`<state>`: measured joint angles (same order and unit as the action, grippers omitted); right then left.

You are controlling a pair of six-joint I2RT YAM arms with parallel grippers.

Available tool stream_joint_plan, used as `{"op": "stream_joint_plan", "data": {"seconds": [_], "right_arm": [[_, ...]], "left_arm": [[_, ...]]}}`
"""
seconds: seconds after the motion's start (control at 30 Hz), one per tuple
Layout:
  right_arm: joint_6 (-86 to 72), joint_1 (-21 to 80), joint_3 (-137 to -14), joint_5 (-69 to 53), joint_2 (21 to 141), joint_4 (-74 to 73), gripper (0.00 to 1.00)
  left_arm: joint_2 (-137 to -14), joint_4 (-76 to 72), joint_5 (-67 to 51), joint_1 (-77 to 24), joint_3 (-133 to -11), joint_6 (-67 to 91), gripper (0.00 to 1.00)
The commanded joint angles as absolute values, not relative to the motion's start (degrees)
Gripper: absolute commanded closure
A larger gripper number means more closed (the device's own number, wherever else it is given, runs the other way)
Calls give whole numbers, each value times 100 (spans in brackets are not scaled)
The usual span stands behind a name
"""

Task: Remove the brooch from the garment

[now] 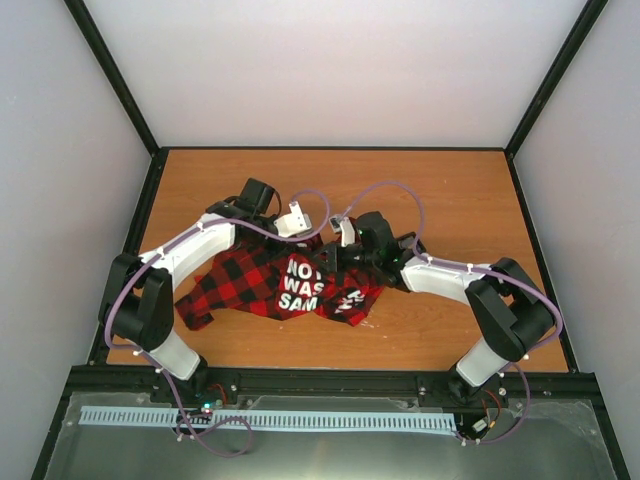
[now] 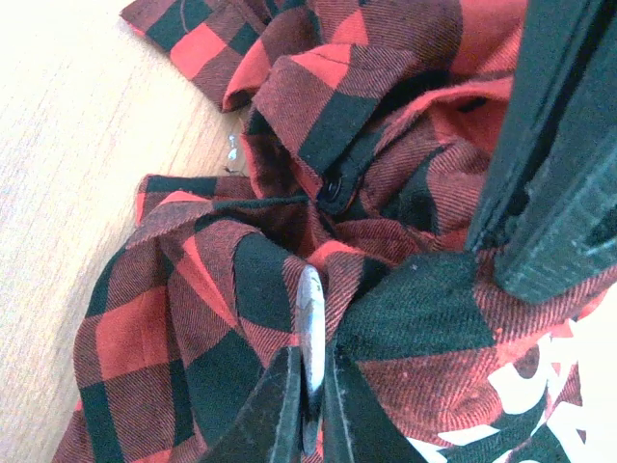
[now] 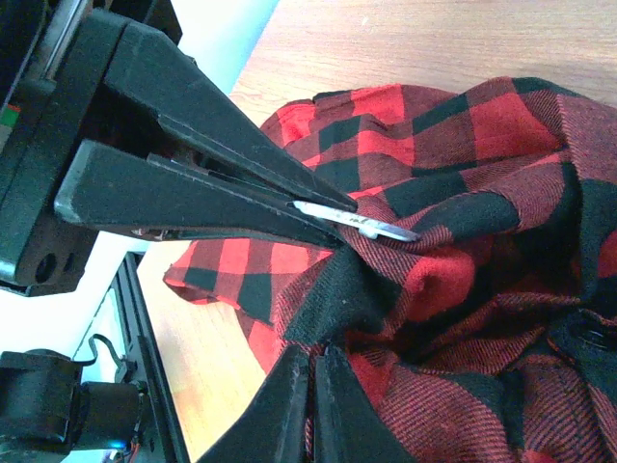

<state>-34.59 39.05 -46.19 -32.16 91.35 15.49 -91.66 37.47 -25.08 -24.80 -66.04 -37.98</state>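
The left end effector is pinching the silvery brooch sticking out of the bunched garment lying mid-surface, while the right end effector is clamping a fabric fold just beside it.

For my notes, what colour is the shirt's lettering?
White, on the red-and-black garment; clearest in the top view.

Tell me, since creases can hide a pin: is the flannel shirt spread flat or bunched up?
Bunched up: the flannel shirt lies crumpled, its folds drawn toward where the right gripper pinches it.
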Motion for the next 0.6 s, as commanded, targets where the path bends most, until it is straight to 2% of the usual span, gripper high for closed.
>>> {"op": "stream_joint_plan", "data": {"seconds": [0.0,0.23,0.37,0.57], "right_arm": [[-3310,3957,-4793,-3266,9229,1438,94],[-3277,3842,-4823,-3268,8918,1478,81],[-3286,3460,-4712,-3539,8336,1803,67],[-2765,3165,-4828,-4076,7471,2051,53]], "left_arm": [[-9041,3550,-2487,-2487,-6733,-3526,95],[-8600,3538,-3176,-2479,-6520,-3513,99],[-8103,3283,-3905,-2383,-6257,-3415,99],[-7428,2818,-5110,-2157,-6338,-2746,99]]}}
